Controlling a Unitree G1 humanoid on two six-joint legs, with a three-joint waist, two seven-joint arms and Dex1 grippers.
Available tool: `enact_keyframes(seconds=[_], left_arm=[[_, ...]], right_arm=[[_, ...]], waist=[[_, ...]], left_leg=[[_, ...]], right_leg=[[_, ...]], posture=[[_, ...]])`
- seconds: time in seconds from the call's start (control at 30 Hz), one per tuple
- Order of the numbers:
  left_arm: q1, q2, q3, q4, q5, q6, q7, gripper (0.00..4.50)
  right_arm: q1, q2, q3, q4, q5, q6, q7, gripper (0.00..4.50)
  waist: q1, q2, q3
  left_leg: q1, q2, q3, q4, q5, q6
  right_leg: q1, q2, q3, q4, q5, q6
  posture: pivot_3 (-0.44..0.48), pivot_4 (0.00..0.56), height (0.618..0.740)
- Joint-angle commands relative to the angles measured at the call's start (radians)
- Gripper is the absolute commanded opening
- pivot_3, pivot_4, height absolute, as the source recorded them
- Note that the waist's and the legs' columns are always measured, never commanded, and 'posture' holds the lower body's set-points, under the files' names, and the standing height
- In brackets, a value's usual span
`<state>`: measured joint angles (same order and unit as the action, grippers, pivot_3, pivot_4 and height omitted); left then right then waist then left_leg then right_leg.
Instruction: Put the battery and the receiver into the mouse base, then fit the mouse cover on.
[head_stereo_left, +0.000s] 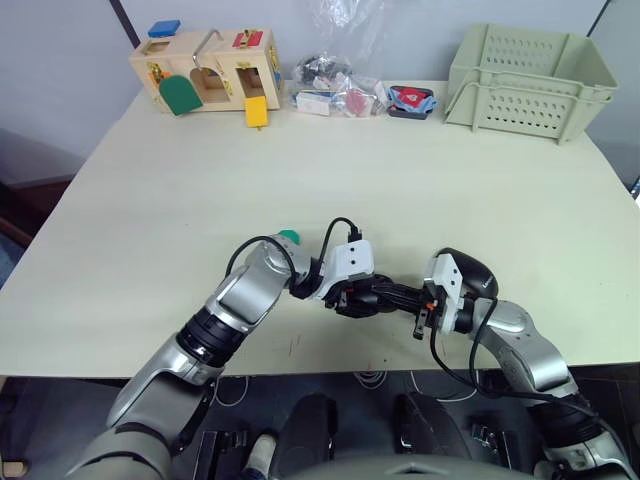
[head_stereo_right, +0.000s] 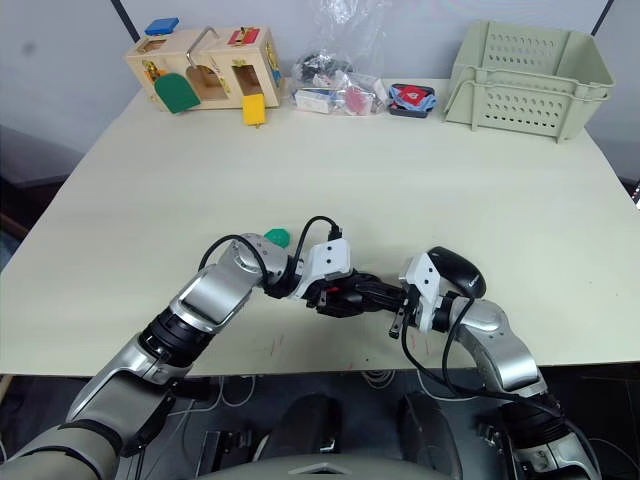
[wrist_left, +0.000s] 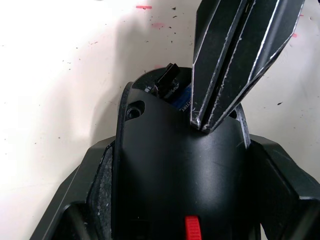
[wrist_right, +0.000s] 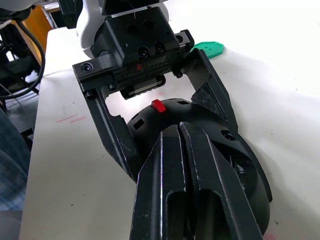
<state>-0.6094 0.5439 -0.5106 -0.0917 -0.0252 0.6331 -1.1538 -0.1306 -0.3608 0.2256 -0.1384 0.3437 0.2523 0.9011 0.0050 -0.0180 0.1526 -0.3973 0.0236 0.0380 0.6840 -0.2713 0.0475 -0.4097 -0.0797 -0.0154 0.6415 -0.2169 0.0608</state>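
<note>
Cream table fills the head view: green crate at 1 o'clock, wooden latch box at 11, bagged clutter at 12. Low centre, at 6, you've got both arms meeting. Left gripper is grasping the mouse base by its flanks, red patch up. Right gripper is clenched, fingers pressed together, tip touching the base's top edge by the open bay. Mouse cover sits just behind the right wrist, so it's not fitted. Green disc lies beside the left wrist. Progress, my read: a blue-ended part, likely the battery, is in the bay; can't tell about the receiver; cover step remains. Left wrist view gives you the bay contents; right wrist view gives the left gripper's hold on the base.
</note>
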Motion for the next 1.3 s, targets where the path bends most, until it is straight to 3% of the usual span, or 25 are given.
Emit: enact_keyframes(seconds=[0.03,0.43,0.77,1.3], left_arm=[[0.01,0.002,-0.027,0.012,-0.004,0.018,-0.016,2.97],[0.006,0.002,-0.027,0.024,0.001,0.007,-0.015,2.97],[-0.001,-0.002,-0.025,0.044,0.004,-0.009,-0.014,2.97],[-0.009,-0.004,-0.026,0.059,0.006,-0.022,-0.014,2.97]], right_arm=[[0.016,-0.004,0.02,0.026,-0.024,0.006,-0.006,0.05],[0.034,-0.003,-0.099,-0.068,0.098,-0.029,0.003,0.05],[0.067,-0.063,-0.174,-0.081,0.09,-0.054,-0.007,0.05],[0.052,-0.065,-0.09,-0.048,-0.024,-0.119,-0.009,0.05]], waist=[[0.0,0.0,0.0],[0.003,0.0,0.001],[0.007,0.0,0.001],[0.007,0.0,0.001]], left_leg=[[0.0,0.0,0.0,0.0,0.0,0.0],[-0.001,0.0,0.0,0.0,0.0,0.0],[-0.001,0.0,0.001,0.0,0.0,0.0],[-0.001,0.0,0.002,0.0,0.0,0.0]], right_leg=[[0.0,0.0,0.0,0.0,0.0,0.0],[-0.001,0.0,0.0,0.0,0.0,0.0],[-0.001,0.0,0.001,0.0,0.0,0.0],[-0.001,0.0,0.001,0.0,0.0,0.0]], posture=[[0.0,0.15,0.74],[0.0,0.15,0.74],[0.0,0.15,0.74],[0.0,0.15,0.74]])
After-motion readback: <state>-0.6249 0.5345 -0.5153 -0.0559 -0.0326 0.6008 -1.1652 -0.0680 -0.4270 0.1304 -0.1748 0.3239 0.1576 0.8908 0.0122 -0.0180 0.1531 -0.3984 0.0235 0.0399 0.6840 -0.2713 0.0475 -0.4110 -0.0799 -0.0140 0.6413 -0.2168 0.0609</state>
